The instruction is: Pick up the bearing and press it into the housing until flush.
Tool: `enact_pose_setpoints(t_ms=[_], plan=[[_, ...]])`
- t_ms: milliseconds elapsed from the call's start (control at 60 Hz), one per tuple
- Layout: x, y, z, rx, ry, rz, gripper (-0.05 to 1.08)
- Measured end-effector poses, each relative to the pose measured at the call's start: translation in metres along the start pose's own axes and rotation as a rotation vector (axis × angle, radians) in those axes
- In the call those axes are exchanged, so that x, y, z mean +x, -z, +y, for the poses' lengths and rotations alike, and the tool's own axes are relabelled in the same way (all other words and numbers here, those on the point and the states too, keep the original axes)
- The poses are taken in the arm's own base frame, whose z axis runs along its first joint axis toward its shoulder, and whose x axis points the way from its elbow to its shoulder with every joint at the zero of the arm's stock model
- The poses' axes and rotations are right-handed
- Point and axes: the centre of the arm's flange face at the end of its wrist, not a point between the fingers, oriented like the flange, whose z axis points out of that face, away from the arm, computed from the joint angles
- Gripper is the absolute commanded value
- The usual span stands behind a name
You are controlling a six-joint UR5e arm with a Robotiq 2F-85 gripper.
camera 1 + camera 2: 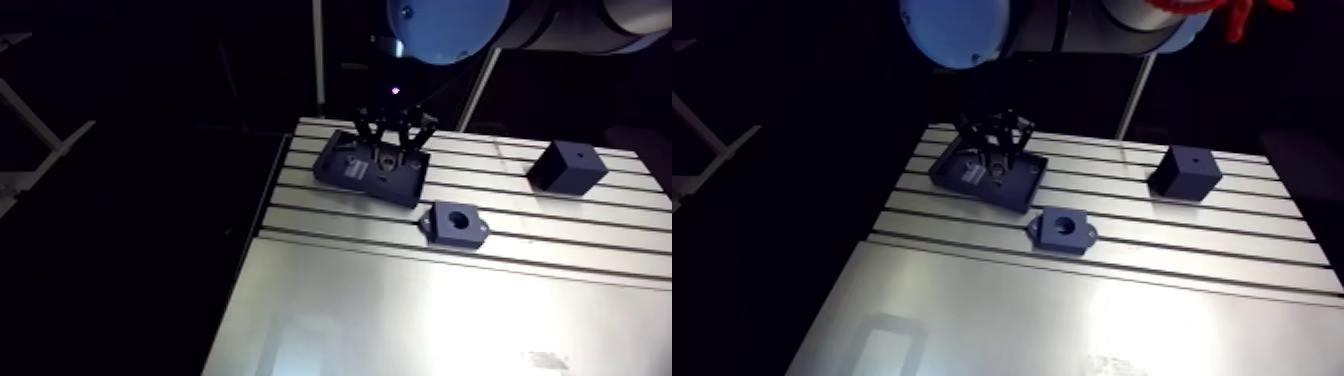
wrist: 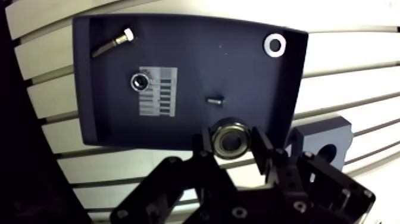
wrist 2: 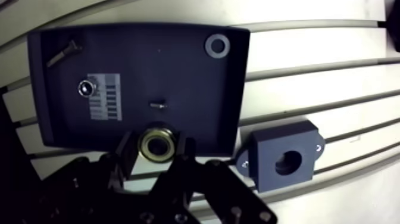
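Two fingers (image 2: 262, 152) pinch bearing (image 2: 230, 138) | at tray (image 2: 196, 65) edge | housing (image 2: 315, 132) beside

Bearing (image 2: 231, 138) — steel ring, brassy centre, at dark tray's (image 2: 196, 53) edge, housing (image 3: 284, 159) — dark block, round bore up, beside tray

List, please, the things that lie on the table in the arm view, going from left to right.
Dark tray → housing → dark cube. The hand, shut on the bearing, overlaps the tray, so it is left out.
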Motion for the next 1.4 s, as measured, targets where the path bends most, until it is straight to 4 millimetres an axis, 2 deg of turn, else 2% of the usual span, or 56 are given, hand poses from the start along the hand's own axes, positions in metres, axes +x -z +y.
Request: enact_pose_setpoints(t_ms=[267, 417, 467, 633, 800, 950, 1400], plan=[[-0.011, 0.029, 0.014, -0.003, 0.09, -0.01, 0.6], [-0.014, 0.043, 0.043, 0.006, 0.17, -0.005, 0.6], [-0.013, 0.047, 0.065, 0.011, 0.207, -0.006, 0.6], [-0.016, 0.043, 0.102, 0.017, 0.251, -0.019, 0.62], [-0.023, 0.033, 0.127, 0.021, 0.306, -0.041, 0.63], [-0.032, 0.024, 0.136, 0.022, 0.329, -0.053, 0.63], [-0.048, 0.0, 0.139, 0.018, 0.335, -0.037, 0.64]])
